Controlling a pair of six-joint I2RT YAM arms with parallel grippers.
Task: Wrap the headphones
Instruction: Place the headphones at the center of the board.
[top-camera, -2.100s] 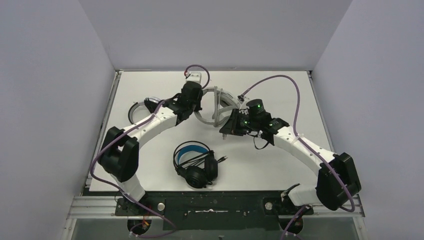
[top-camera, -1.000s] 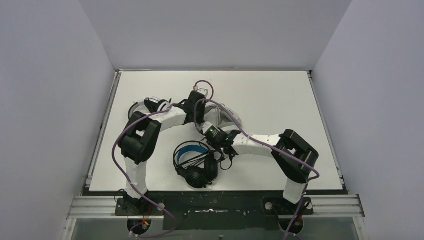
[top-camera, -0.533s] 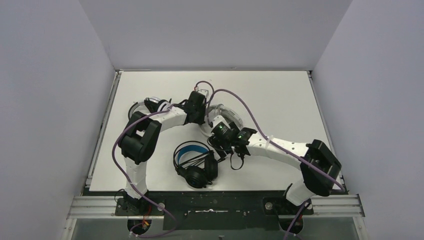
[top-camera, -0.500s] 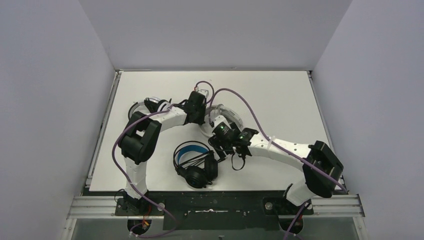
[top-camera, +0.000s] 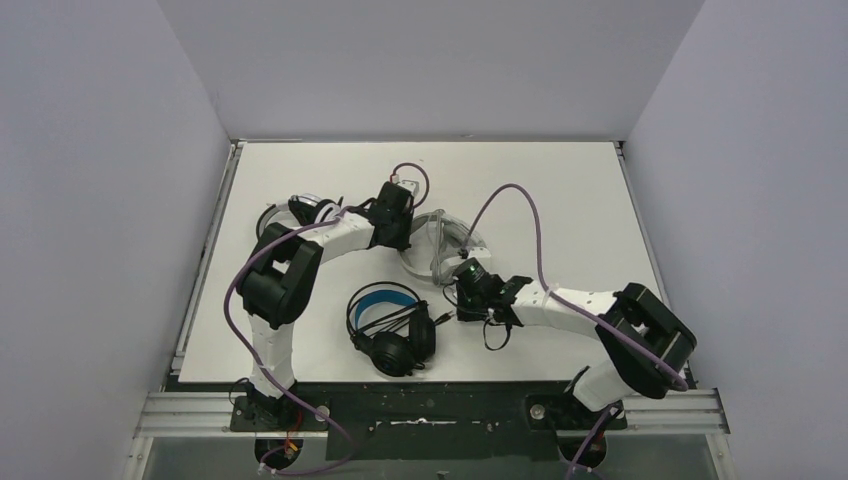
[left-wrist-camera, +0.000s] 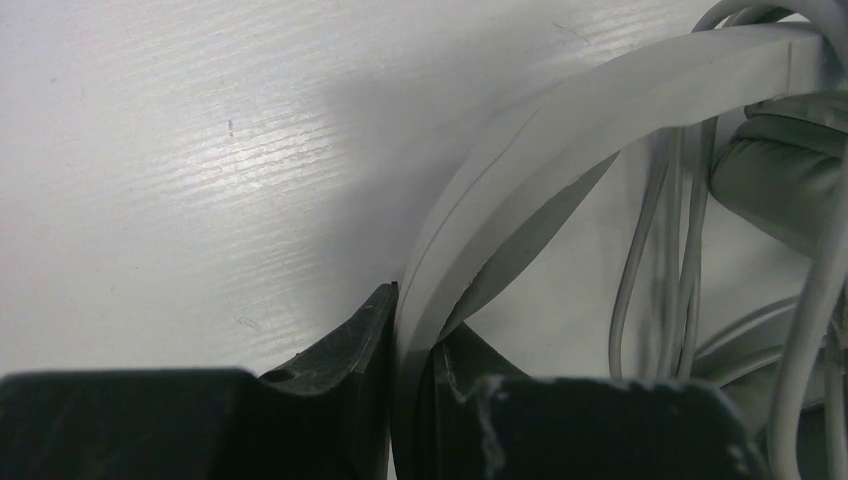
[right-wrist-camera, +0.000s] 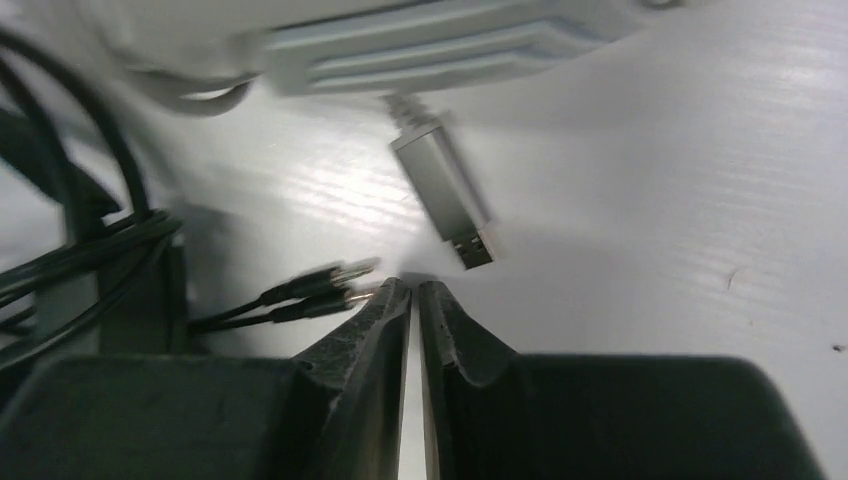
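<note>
Clamping white headphones (left-wrist-camera: 600, 100) band, inside L pincer (left-wrist-camera: 414, 325)

White table (top-camera: 330, 170), pale lavender walls (top-camera: 100, 150) on three sides, aluminium rail (top-camera: 180, 412) along its near edge.

The left gripper (left-wrist-camera: 414, 335) is at the bottom, black and very close. Its two fingers (left-wrist-camera: 340, 348) squeeze tight on a pale grey headphone band (left-wrist-camera: 560, 130), one finger on each side. The band bends up and over to the right like a bridge. Thin pale cables (left-wrist-camera: 640, 270) hang under it. A soft grey ear pad (left-wrist-camera: 780, 180) peeks in at the right edge. Under it all is the white table (left-wrist-camera: 180, 150), with a dark shadow beside the band
</note>
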